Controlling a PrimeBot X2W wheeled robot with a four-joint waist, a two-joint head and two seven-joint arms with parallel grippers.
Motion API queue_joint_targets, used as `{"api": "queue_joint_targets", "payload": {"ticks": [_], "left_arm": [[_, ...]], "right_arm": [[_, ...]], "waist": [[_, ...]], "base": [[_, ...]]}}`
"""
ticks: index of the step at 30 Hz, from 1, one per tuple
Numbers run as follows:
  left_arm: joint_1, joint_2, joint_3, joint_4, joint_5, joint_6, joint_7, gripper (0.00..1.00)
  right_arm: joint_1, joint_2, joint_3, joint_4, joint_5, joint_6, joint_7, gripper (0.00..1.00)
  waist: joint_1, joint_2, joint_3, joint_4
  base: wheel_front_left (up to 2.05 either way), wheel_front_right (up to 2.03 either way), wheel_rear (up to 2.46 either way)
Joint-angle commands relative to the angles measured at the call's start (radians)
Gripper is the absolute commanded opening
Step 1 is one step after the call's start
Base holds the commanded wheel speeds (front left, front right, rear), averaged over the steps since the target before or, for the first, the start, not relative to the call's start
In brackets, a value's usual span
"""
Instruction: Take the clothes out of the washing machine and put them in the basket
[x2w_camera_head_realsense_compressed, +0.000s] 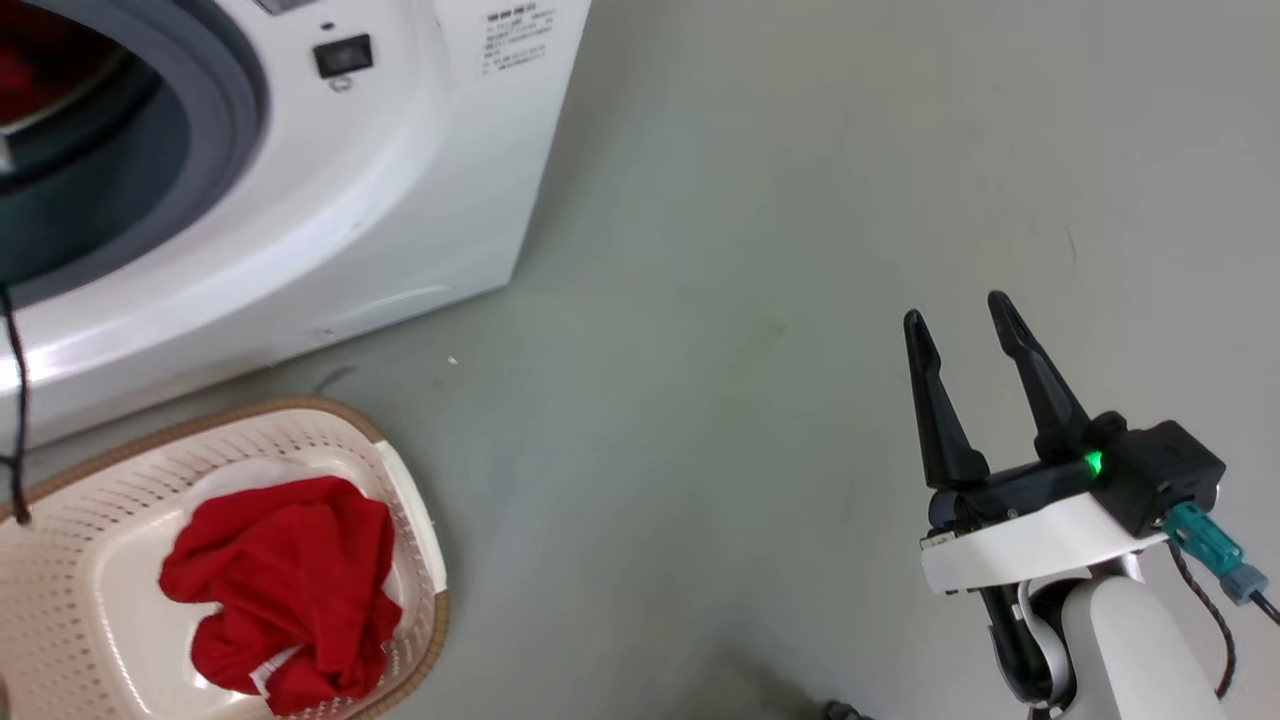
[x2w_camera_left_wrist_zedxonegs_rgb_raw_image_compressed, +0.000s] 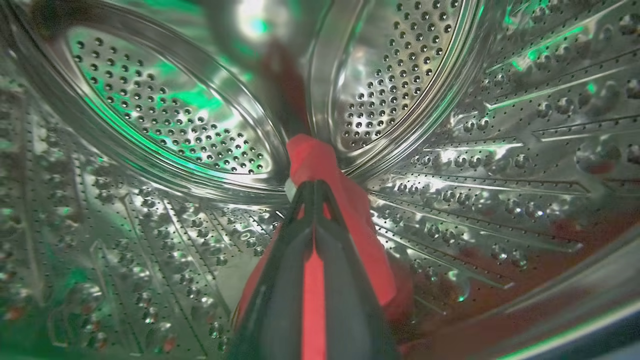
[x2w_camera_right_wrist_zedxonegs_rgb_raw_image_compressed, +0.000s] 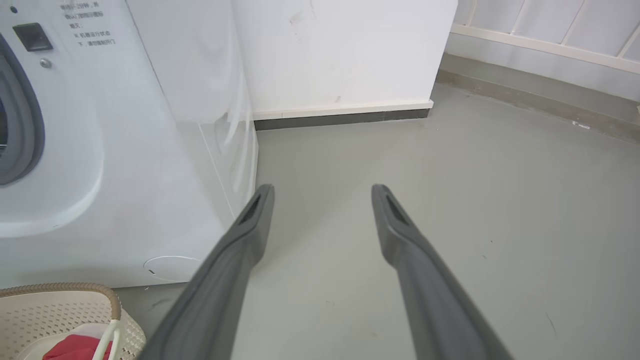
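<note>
The white washing machine (x2w_camera_head_realsense_compressed: 380, 190) stands at the upper left with its grey rubber ring (x2w_camera_head_realsense_compressed: 215, 120) around the open drum. Inside the perforated steel drum (x2w_camera_left_wrist_zedxonegs_rgb_raw_image_compressed: 165, 115), my left gripper (x2w_camera_left_wrist_zedxonegs_rgb_raw_image_compressed: 312, 187) is shut on a red garment (x2w_camera_left_wrist_zedxonegs_rgb_raw_image_compressed: 320, 160) that drapes down past its fingers. Another red garment (x2w_camera_head_realsense_compressed: 285, 590) lies bunched in the cream basket (x2w_camera_head_realsense_compressed: 400, 500) on the floor below the machine. My right gripper (x2w_camera_head_realsense_compressed: 960, 320) hovers open over bare floor at the right, far from machine and basket. In the right wrist view the right gripper (x2w_camera_right_wrist_zedxonegs_rgb_raw_image_compressed: 322, 192) holds nothing; the basket (x2w_camera_right_wrist_zedxonegs_rgb_raw_image_compressed: 75, 305) sits at lower left.
Grey floor (x2w_camera_head_realsense_compressed: 750, 250) spreads to the right of the machine. A white wall with a dark skirting (x2w_camera_right_wrist_zedxonegs_rgb_raw_image_compressed: 345, 117) stands behind the machine. A thin dark cable (x2w_camera_head_realsense_compressed: 15, 400) hangs at the left edge above the basket.
</note>
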Motion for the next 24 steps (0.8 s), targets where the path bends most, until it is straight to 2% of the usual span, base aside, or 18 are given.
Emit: {"api": "queue_joint_targets", "payload": {"ticks": [1, 13, 24], "left_arm": [[0.048, -0.012, 0.007, -0.017, -0.011, 0.008, -0.016, 0.0], [0.388, -0.103, 0.028, -0.29, -0.074, 0.063, -0.04, 0.0], [0.65, -0.136, 0.009, -0.646, -0.075, 0.141, 0.038, 0.0]], "right_arm": [[0.016, 0.0, -0.008, 0.0, -0.013, -0.001, 0.002, 1.0], [0.097, 0.0, -0.055, -0.055, -0.06, -0.001, 0.07, 1.0], [0.165, 0.0, -0.086, -0.119, -0.095, -0.001, 0.14, 1.0]], "waist": [[0.0, -0.0001, -0.062, 0.036], [0.0, -0.0001, -0.238, 0.123], [0.0, -0.0001, -0.364, 0.21]], "base": [[0.0, 0.0, 0.0], [0.0, 0.0, 0.0], [0.0, 0.0, 0.0]]}}
